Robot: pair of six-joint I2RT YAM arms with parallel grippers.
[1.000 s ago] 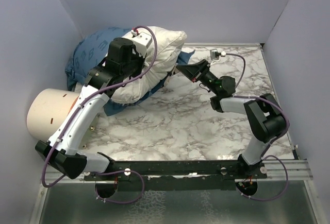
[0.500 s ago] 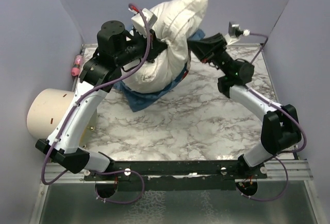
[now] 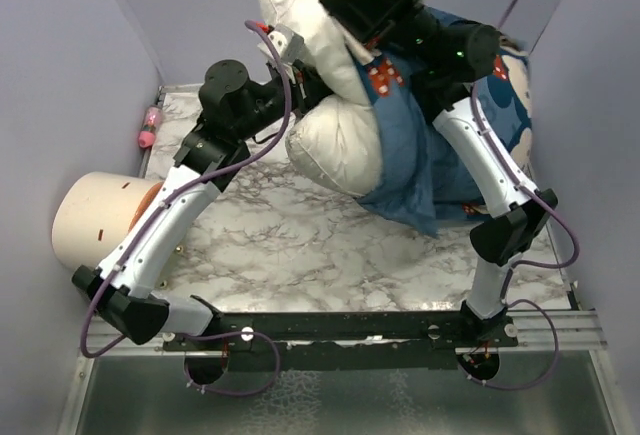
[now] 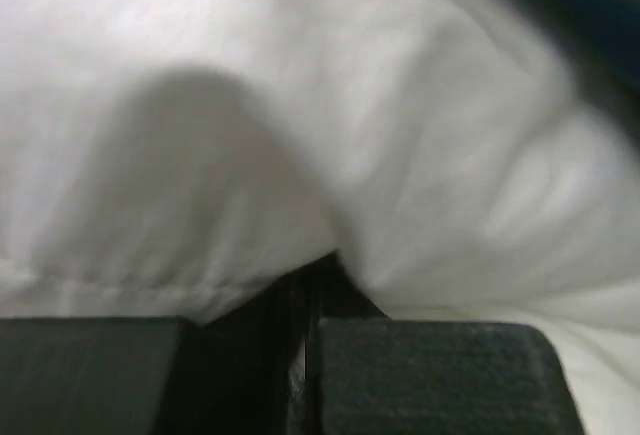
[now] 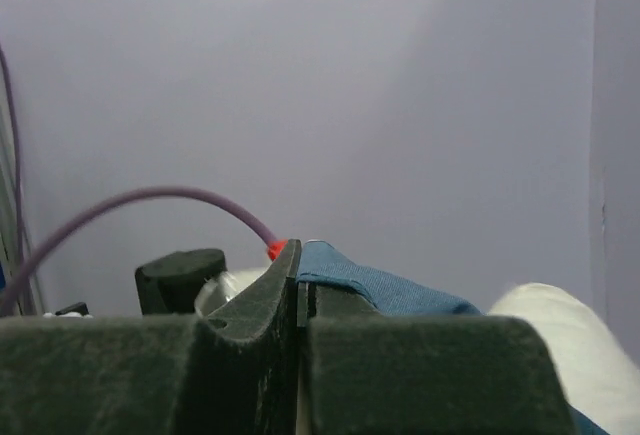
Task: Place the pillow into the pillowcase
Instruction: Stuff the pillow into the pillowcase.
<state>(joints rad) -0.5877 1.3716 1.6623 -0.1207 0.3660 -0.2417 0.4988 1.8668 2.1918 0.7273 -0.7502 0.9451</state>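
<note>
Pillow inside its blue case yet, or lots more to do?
Not yet. Held up: left fingers pinch the pillow, right fingers pinch the pillowcase edge. The case drapes one side; part of the pillow shows bare white, so sliding it in is left.

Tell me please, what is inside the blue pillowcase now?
The right side of the pillow disappears under the hanging pillowcase; its left bulge and top end are bare. Whether it is truly in the opening, and how deep, the blue cloth hides.
</note>
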